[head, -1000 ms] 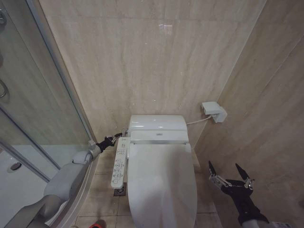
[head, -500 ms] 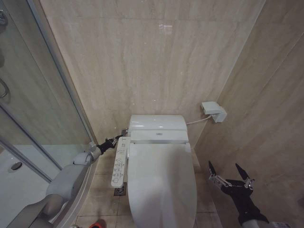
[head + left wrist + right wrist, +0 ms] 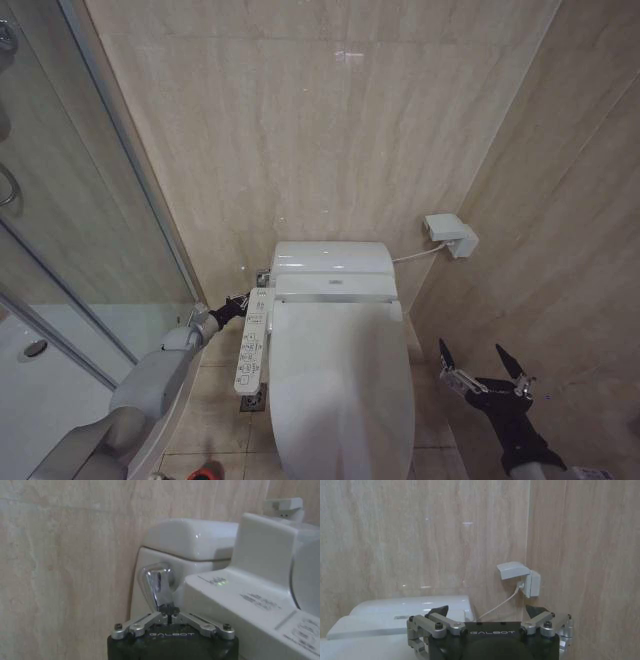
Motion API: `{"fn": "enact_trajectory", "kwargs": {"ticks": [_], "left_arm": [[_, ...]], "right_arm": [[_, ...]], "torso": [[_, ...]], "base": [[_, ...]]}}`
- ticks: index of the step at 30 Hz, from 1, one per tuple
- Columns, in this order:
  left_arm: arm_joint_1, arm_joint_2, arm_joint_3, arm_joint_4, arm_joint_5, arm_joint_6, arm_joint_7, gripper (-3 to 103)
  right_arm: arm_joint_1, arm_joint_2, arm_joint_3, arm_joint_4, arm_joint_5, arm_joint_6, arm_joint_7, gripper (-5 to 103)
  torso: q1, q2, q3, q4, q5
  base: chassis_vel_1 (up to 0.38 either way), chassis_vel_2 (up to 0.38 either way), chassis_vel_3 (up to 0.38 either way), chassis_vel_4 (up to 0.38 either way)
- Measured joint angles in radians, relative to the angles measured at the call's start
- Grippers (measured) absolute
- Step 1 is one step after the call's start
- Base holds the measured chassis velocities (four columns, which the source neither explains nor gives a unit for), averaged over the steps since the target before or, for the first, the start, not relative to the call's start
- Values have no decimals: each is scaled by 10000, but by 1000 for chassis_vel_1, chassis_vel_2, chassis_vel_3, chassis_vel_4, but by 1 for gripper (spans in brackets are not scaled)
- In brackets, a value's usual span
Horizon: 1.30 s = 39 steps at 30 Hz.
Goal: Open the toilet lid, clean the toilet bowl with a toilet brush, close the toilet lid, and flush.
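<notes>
The head view looks down from above onto the closed toilet lid [image 3: 340,385], tank and tiled wall. The left wrist view sits close and low beside the tank [image 3: 192,542], facing its chrome lever [image 3: 159,585]. The right wrist view looks level across the tank toward the wall socket [image 3: 522,577], which the head view shares.

Grey arms end in black wrists marked GALBOT, with silver, screw-studded linkages.
</notes>
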State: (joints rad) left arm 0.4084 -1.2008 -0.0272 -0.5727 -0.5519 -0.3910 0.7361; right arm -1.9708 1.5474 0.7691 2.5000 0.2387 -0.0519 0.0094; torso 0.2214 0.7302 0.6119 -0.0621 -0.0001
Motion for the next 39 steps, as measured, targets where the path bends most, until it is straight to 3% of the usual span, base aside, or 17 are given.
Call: {"fn": "enact_trajectory", "kwargs": {"ticks": [3, 7, 15, 16, 18, 19, 22, 23, 24, 28, 33, 39], "left_arm": [[244, -2, -291, -393, 86, 24, -462, 0], [865, -12, -1318, -1283, 299, -210, -1605, 0], [1531, -170, -2513, -2555, 860, -593, -2868, 0], [1710, -211, -2651, -2929, 1017, -589, -3356, 0], [2120, -323, -2798, -3904, 1400, -289, -4883, 0], [2120, -323, -2798, -3904, 1400, -289, -4883, 0], [2774, -569, -2873, -5600, 1859, 996, -7362, 0], [2774, -569, -2873, -5600, 1859, 996, -7362, 0], [2999, -659, -2883, -6165, 1978, 1572, -8094, 0], [3765, -680, -2827, -7959, 1962, 3019, -9752, 0], [4562, -425, -2870, -9229, 2027, 3560, -10120, 0], [5929, 127, -3326, -10309, 2057, 3628, -9992, 0]], "right_arm": [[0, -1, 0, 0, 0, 0, 0, 100], [0, -1, 0, 0, 0, 0, 0, 100], [0, 0, 0, 0, 0, 0, 0, 100], [0, 0, 0, 0, 0, 0, 0, 100], [0, -1, 0, 0, 0, 0, 0, 100], [0, -1, 0, 0, 0, 0, 0, 100], [0, 0, 0, 1, 0, 0, 0, 100], [0, 0, 0, 1, 0, 0, 0, 100], [0, -2, 0, 0, 0, 0, 0, 100], [0, 0, 0, 0, 0, 0, 0, 100], [0, 0, 0, 0, 0, 0, 0, 100], [0, 0, 0, 0, 0, 0, 0, 100]], "torso": [[0, 0, 0, -1, -2], [0, 0, 0, 6, -2], [0, 0, 0, 3, 2], [-1, 0, -1, 3, 3], [0, 0, 0, 6, 0], [0, 0, 0, 6, 0], [-1, 0, -1, 2, 1], [-1, 0, -1, 2, 1], [-1, 0, -1, 3, 1], [-1, 0, -1, 3, 3], [-1, 1, -1, 5, 2], [-1, 1, -2, 6, 0]], "base": [[0, 0, 0, 0], [0, 0, 0, 0], [0, 0, 0, 0], [0, 0, 0, 0], [0, 0, 0, 0], [0, 0, 0, 0], [0, 0, 0, 0], [0, 0, 0, 0], [0, 0, 0, 0], [0, 0, 0, 0], [0, 0, 0, 0], [0, 0, 0, 0]]}}
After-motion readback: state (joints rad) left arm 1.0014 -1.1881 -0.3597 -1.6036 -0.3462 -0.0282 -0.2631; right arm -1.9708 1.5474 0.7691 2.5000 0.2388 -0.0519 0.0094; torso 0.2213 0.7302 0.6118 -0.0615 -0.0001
